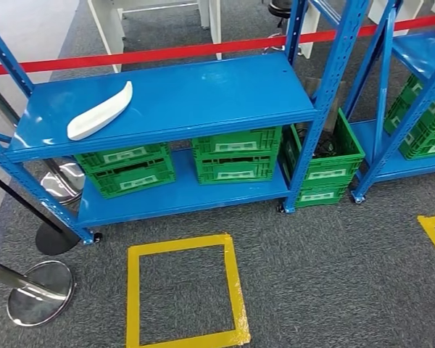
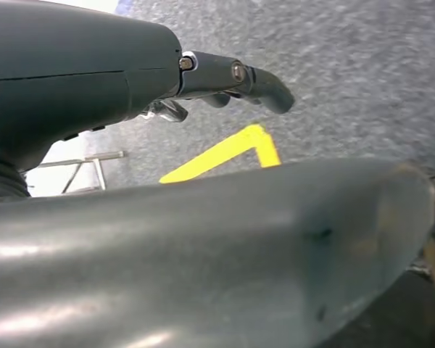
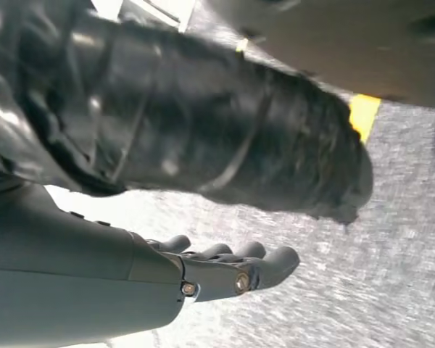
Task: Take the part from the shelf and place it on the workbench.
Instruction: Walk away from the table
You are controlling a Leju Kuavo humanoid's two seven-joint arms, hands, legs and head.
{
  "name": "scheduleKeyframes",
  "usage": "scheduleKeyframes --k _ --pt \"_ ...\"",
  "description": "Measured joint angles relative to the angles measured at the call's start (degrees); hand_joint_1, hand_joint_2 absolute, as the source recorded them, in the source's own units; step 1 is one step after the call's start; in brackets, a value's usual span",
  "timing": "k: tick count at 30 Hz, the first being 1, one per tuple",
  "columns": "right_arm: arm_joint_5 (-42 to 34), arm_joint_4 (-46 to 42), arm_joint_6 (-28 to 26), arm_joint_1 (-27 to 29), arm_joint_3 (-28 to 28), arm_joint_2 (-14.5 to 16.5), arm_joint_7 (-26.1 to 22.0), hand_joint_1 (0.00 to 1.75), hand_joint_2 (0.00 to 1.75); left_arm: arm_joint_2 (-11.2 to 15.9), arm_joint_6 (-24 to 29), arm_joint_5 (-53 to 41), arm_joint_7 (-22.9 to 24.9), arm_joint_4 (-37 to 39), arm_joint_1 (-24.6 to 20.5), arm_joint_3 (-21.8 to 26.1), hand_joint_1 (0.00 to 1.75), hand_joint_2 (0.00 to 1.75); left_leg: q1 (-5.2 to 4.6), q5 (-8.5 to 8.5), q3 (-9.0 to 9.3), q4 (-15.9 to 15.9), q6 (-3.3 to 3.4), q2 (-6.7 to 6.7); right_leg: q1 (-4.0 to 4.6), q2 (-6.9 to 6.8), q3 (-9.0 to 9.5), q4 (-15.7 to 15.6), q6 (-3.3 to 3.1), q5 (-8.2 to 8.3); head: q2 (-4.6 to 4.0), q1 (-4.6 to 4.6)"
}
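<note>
The left hand (image 2: 226, 80) hung over grey carpet, fingers (image 2: 270, 90) extended and empty; the right hand (image 3: 232, 272) likewise, fingers (image 3: 275, 264) apart, holding nothing. The long curved white plastic part (image 1: 100, 111) lay on the blue metal shelf's (image 1: 204, 94) top deck, near its left end, above green plastic crates (image 1: 129, 168).

green crates (image 1: 233, 154), red barrier tape (image 1: 149, 55), yellow floor square (image 1: 185, 291)
</note>
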Motion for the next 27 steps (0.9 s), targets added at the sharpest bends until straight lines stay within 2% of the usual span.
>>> scheduleKeyframes --k 2,3,4,5,7,8,9,10,12,13,14,15,17,18,19,21,22,23,25,27 --pt "0.1 0.1 0.1 0.2 0.0 0.1 -0.1 0.0 0.0 0.1 0.0 0.0 0.0 0.0 0.2 0.0 0.0 0.0 -1.19 5.71 0.82 -6.2 2.06 -0.79 0.49 0.39 1.39 -0.1 -0.04 -1.34 0.0 0.02" --pt "0.1 0.2 0.1 0.1 0.0 0.2 -0.1 0.0 0.0 0.2 0.0 0.0 0.0 0.1 0.3 0.0 0.0 0.0 -1.72 8.1 1.32 -8.7 2.82 -1.31 0.64 0.56 1.91 -0.2 0.01 -2.0 0.0 0.16" --pt "0.2 0.3 0.2 0.0 0.0 0.3 -0.2 0.0 0.0 0.3 0.0 0.0 0.0 0.1 0.4 0.0 0.0 0.0 -2.13 9.61 1.78 -10.1 3.27 -1.66 0.63 0.77 2.42 -0.5 0.12 -2.53 0.0 0.25" --pt "0.2 0.3 0.2 -0.1 0.0 0.4 -0.2 0.0 0.0 0.4 0.0 0.0 0.0 0.1 0.4 0.0 0.0 0.0 -2.34 9.77 2.24 -10.7 3.41 -1.88 0.68 0.93 3.2 -0.5 0.39 -2.62 0.0 0.31" --pt "0.3 0.3 0.2 -0.4 0.0 0.3 -0.2 0.0 0.0 0.3 0.1 0.0 0.1 0.1 0.1 0.0 0.0 0.0 -2.11 9.29 3.94 -11.9 3.55 -1.64 0.73 0.86 3.61 0.6 1.02 -2.03 0.0 -0.01" --pt "0.3 0.3 0.2 -0.5 0.0 0.3 -0.2 0.0 0.0 0.4 0.1 0.0 0.1 0.1 0.0 0.0 0.0 0.0 -1.88 9.04 4.87 -12.5 3.71 -1.59 0.8 0.51 2.8 2.6 1.39 -1.45 0.0 0.02" --pt "0.3 0.3 0.2 -0.6 0.0 0.3 -0.2 0.0 0.0 0.4 0.1 0.0 0.1 0.1 -0.1 0.0 0.0 0.0 -1.58 8.71 5.74 -13.0 3.78 -1.54 0.81 0.13 1.0 5.5 1.77 -1.35 0.0 0.12" --pt "0.3 0.3 0.1 -0.7 0.0 0.2 -0.2 0.0 0.0 0.3 0.1 0.0 0.1 0.1 -0.2 0.0 0.0 0.0 -1.38 8.19 6.47 -13.3 3.77 -1.44 0.64 -0.3 -1.48 9.1 2.15 -2.01 0.0 0.24" --pt "0.2 0.3 0.1 -0.7 0.0 0.2 -0.3 0.0 0.0 0.2 0.0 0.0 0.1 0.2 -0.2 0.0 0.0 0.0 -1.09 6.79 7.82 -13.5 3.6 -1.27 0.08 -0.72 -6.67 14.9 2.86 -5.21 0.0 0.35" --pt "0.3 0.3 0.1 -0.7 0.0 0.2 -0.2 0.0 0.0 0.1 0.0 0.0 0.1 0.2 -0.1 0.0 0.0 0.0 -0.97 6.03 8.67 -13.5 3.46 -1.23 -0.19 -0.79 -8.54 16.0 3.14 -6.61 0.0 0.37" --pt "0.3 0.3 0.2 -0.5 0.0 0.2 -0.2 0.0 0.0 0.1 0.0 0.0 0.1 0.2 0.0 0.0 0.0 0.0 -0.83 5.25 9.65 -13.4 3.31 -1.22 -0.41 -0.84 -9.64 15.6 3.37 -6.84 0.0 0.39" --pt "0.4 0.3 0.2 -0.4 0.0 0.1 -0.2 0.0 0.0 0.0 0.0 0.0 0.1 0.2 0.0 0.0 0.0 0.0 -0.67 4.44 10.73 -13.4 3.11 -1.25 -0.58 -0.88 -9.98 13.5 3.61 -5.51 0.0 0.41" --pt "0.6 0.4 0.3 -0.1 0.0 0.0 -0.2 0.0 0.0 0.0 0.0 0.0 0.2 0.2 0.1 0.0 0.0 0.0 -0.41 2.67 12.91 -13.4 2.56 -1.27 -0.81 -1.09 -9.68 7.1 3.88 0.43 0.0 0.48" --pt "0.7 0.4 0.2 0.0 0.0 -0.1 -0.3 0.0 0.0 0.0 0.0 0.0 0.2 0.2 0.1 0.0 0.0 0.0 -0.37 1.89 13.63 -13.4 2.2 -1.26 -0.76 -1.27 -9.45 4.7 3.62 2.62 0.0 0.6" --pt "0.7 0.4 0.0 0.0 0.0 -0.1 -0.4 0.0 0.0 0.1 0.0 0.0 0.2 0.2 0.0 0.0 0.0 0.0 -0.37 1.28 14.08 -13.5 1.81 -1.22 -0.69 -1.36 -9.18 3.4 3.07 4.22 0.0 0.69" --pt "0.5 0.5 -0.5 0.0 0.0 -0.1 -0.7 0.0 0.0 0.1 0.2 0.0 0.3 0.2 -0.1 0.0 0.0 0.0 -0.44 0.85 14.5 -13.5 1.16 -1.16 -0.52 -1.41 -8.5 3.0 1.75 4.28 0.0 0.79" --pt "0.3 0.5 -0.8 0.0 0.0 -0.1 -0.8 0.0 0.0 0.1 0.3 0.0 0.5 0.2 -0.2 0.0 0.0 0.0 -0.44 1.07 14.29 -12.8 0.84 -1.15 -0.65 -1.36 -7.95 2.8 1.32 4.44 0.0 0.73" --pt "0.1 0.5 -0.9 0.0 0.0 -0.1 -0.9 0.0 0.0 0.1 0.4 0.1 0.6 0.2 -0.2 0.0 0.0 0.0 -0.44 1.53 13.51 -11.1 0.53 -1.12 -0.77 -1.38 -7.36 2.4 1.01 4.24 0.0 0.61" --pt "-0.1 0.5 -1.1 0.0 0.0 -0.1 -1.0 0.0 0.0 0.2 0.6 0.1 0.7 0.2 -0.3 0.0 0.0 0.0 -0.31 1.3 9.73 -4.8 -0.13 -1.06 -0.99 -1.38 -5.85 1.4 0.43 3.77 0.0 0.3" --pt "-0.2 0.5 -1.1 -0.1 0.0 -0.1 -0.9 0.0 0.0 0.2 0.7 0.2 0.8 0.2 -0.3 0.0 0.0 0.0 -0.16 -1.7 5.21 1.4 -0.54 -1.04 -0.99 -1.3 -4.43 0.8 0.09 2.96 0.0 0.1"
